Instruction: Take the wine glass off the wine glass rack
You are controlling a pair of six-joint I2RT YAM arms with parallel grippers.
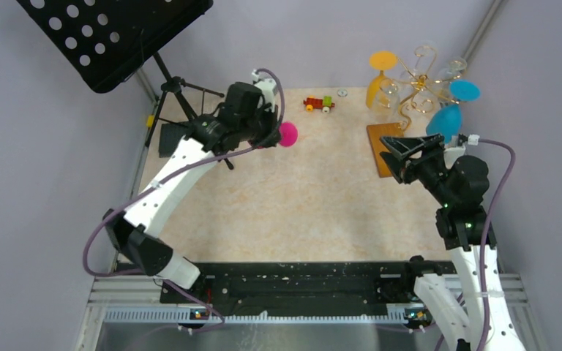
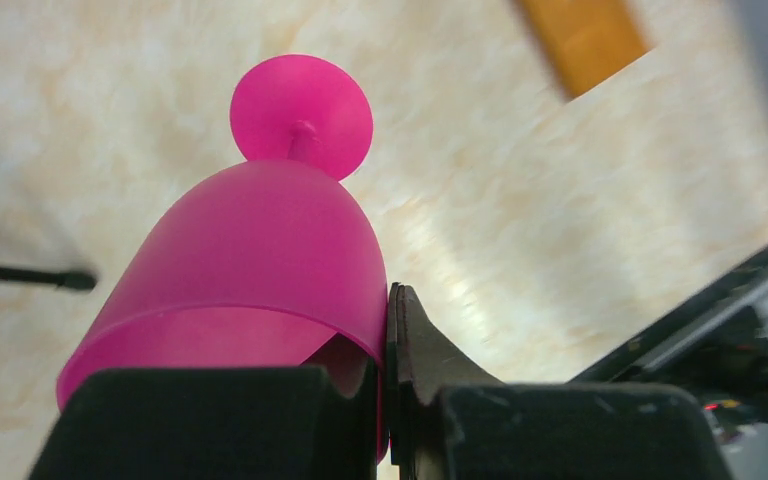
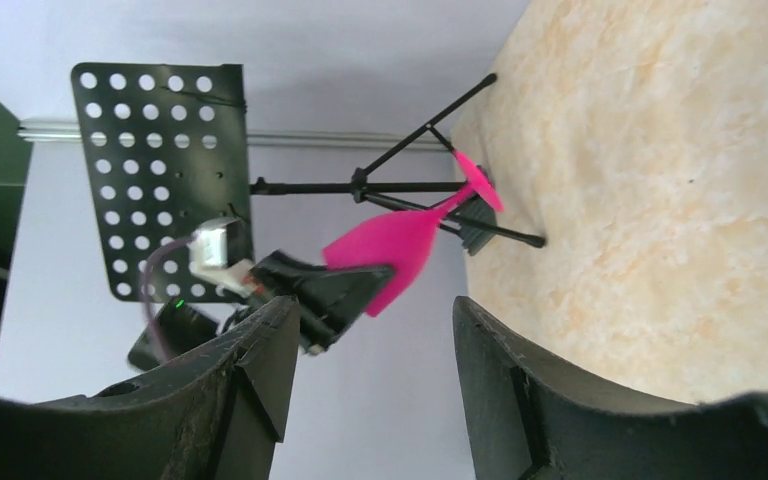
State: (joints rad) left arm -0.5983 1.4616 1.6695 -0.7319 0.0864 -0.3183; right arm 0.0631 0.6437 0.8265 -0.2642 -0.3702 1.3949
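Observation:
My left gripper (image 1: 269, 130) is shut on the rim of a pink wine glass (image 1: 287, 134), held above the table at the back left; in the left wrist view the glass (image 2: 260, 240) fills the frame with its foot pointing away, and my fingers (image 2: 415, 340) pinch its wall. The right wrist view shows the glass (image 3: 400, 250) off the table. The gold wire wine glass rack (image 1: 416, 80) stands on its wooden base (image 1: 382, 139) at the back right, holding orange, clear and blue glasses. My right gripper (image 1: 402, 155) is open and empty above the base.
A black music stand (image 1: 113, 36) on a tripod (image 1: 172, 95) stands at the back left, close to my left arm. A small toy train (image 1: 319, 104) and a metal ring (image 1: 342, 93) lie at the back middle. A blue glass (image 1: 445, 121) hangs near my right wrist.

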